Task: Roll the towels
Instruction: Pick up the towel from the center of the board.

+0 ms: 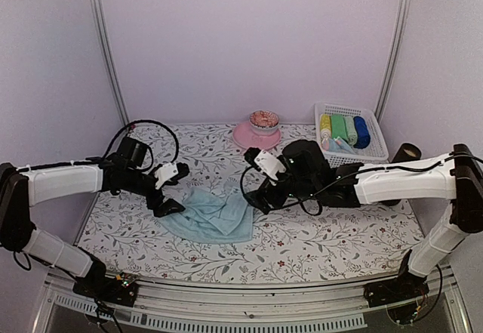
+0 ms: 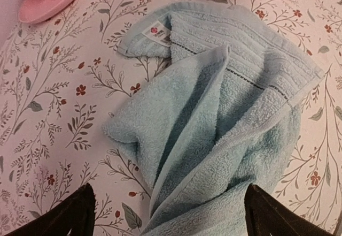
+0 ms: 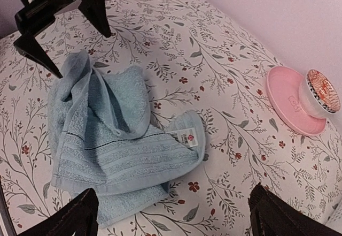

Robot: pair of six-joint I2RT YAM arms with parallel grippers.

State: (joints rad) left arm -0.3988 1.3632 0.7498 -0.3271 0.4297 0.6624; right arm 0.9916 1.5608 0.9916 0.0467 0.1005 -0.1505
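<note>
Lying crumpled, the towel (image 1: 212, 217) sits between the left claw (image 1: 169, 207) and right claw (image 1: 257, 200), both spread wide.

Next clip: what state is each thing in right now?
Pale blue towel: unrolled, crumpled on the table.
Basket towels: rolled, packed side by side.
Bowl: upright on the pink plate.
Left tool: open, at the towel.
Right tool: open, empty.
</note>
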